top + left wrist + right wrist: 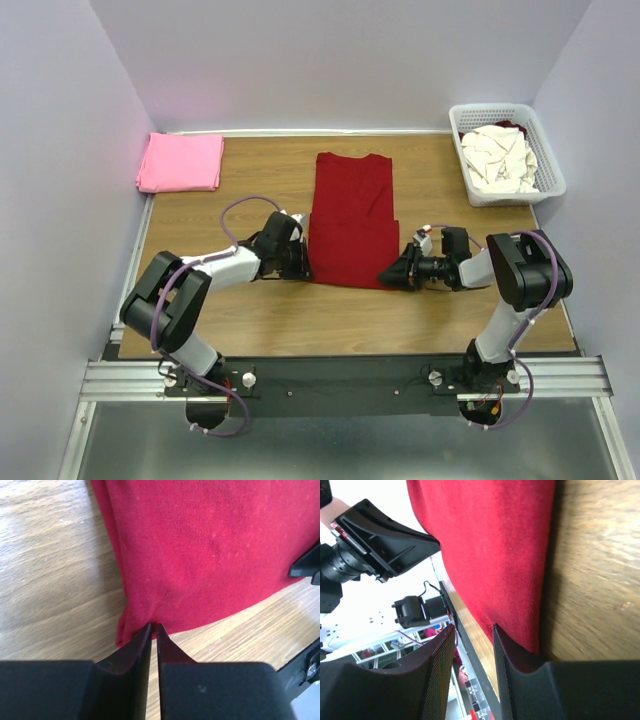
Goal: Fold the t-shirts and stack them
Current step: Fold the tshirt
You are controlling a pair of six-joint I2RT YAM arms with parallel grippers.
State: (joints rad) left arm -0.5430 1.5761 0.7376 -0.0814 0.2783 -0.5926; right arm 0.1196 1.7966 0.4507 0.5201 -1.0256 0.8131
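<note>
Flat on table (250,320): dark red t-shirt (350,215). L gripper (154,626) at its near-left corner, jaws nrly together, pinching hem. R gripper (472,627) at near-right corner, part-open, holding nothing.

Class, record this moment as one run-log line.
left gripper: pinching dark red t-shirt, near-left corner | right gripper: open, at near-right corner | pink t-shirt: folded, far left

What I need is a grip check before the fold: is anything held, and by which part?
The left gripper pinches the dark red t-shirt at its near left corner. The right gripper is open, holding nothing.
</note>
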